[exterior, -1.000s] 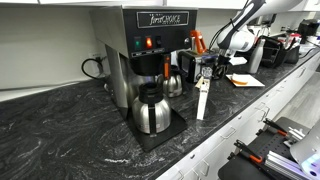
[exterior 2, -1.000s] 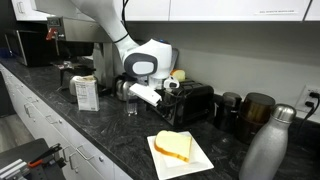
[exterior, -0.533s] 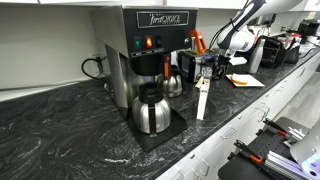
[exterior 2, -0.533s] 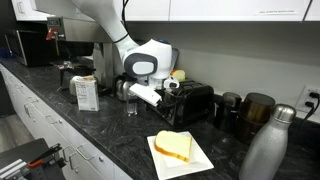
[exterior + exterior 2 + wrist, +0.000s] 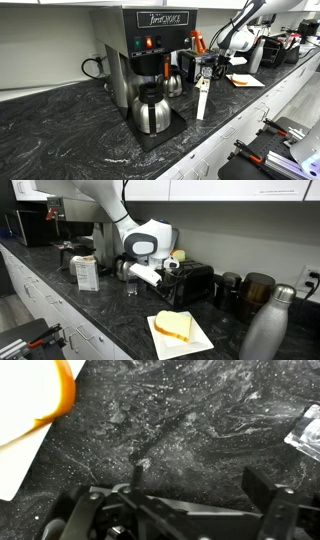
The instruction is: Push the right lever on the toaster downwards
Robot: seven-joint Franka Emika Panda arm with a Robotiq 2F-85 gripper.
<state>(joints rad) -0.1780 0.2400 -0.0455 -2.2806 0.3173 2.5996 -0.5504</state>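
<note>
1. One toaster [image 5: 193, 283], a low box with a dark glossy front and rounded top edges, stands at the back of the tabletop [image 5: 120, 315], near the wall. Its levers are too small to make out.
2. Polished dark stone with pale grey veining forms the tabletop. Its front edge runs straight, with white cabinet fronts below it.
3. Seen from the wrist, the claw [image 5: 175, 512] is released. Its black fingers [image 5: 80, 515] are spread wide, with only bare veined stone showing between them.
4. In an exterior view the claw [image 5: 162, 275] hangs just beside one end of the toaster, under a smooth, rounded white wrist housing. Whether it touches the toaster cannot be told.
5. A square white plate [image 5: 185, 342] lies near the front edge, in front of the toaster and apart from it. It carries a pale slice of bread [image 5: 172, 326], and the bread's curved orange-brown crust shows in a corner of the wrist view.
6. A tall brushed-steel bottle [image 5: 266, 330] stands back from the front edge, past the plate. Dark cylindrical cups [image 5: 257, 288] sit by the wall next to the toaster.
7. An upright white carton [image 5: 86, 272] stands on the other side of the arm from the toaster.
8. A boxy black-and-steel coffee brewer [image 5: 150, 45] with a green and an orange-red light holds a round steel carafe [image 5: 150, 110] with a black handle on its base.
9. A strip of bare stone lies between the toaster and the plate. A wider stretch runs along the front edge between the carton and the plate.
</note>
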